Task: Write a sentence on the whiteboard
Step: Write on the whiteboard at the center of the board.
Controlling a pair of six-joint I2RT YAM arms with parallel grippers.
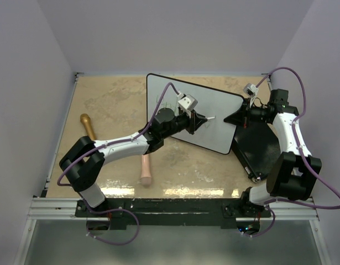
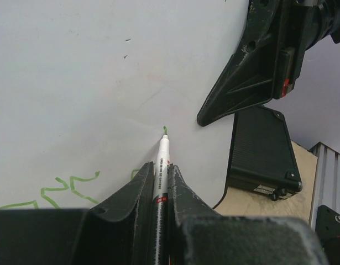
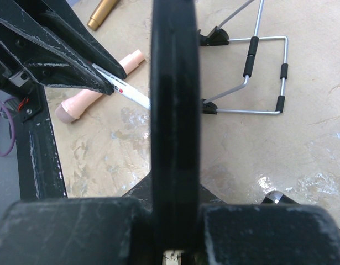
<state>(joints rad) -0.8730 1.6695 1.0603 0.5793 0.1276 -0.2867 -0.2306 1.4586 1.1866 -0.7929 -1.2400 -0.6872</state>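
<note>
The whiteboard (image 1: pixel 208 107) stands tilted in the middle of the table. My left gripper (image 1: pixel 198 122) is over its face, shut on a white marker (image 2: pixel 161 160) whose green tip touches the board (image 2: pixel 92 83). Green strokes of the sentence (image 2: pixel 67 187) show at the lower left of the left wrist view, with a small fresh mark at the tip. My right gripper (image 1: pixel 234 117) is shut on the board's right edge, which appears as a black vertical bar (image 3: pixel 175 99) between its jaws. The marker (image 3: pixel 128 91) and left fingers also show in the right wrist view.
A black flat case (image 1: pixel 258 146) lies right of the board, under my right arm. A pink handle-shaped object (image 1: pixel 145 170) and a gold one (image 1: pixel 88 126) lie on the table to the left. A wire stand (image 3: pixel 282 72) sits behind the board. Walls enclose the table.
</note>
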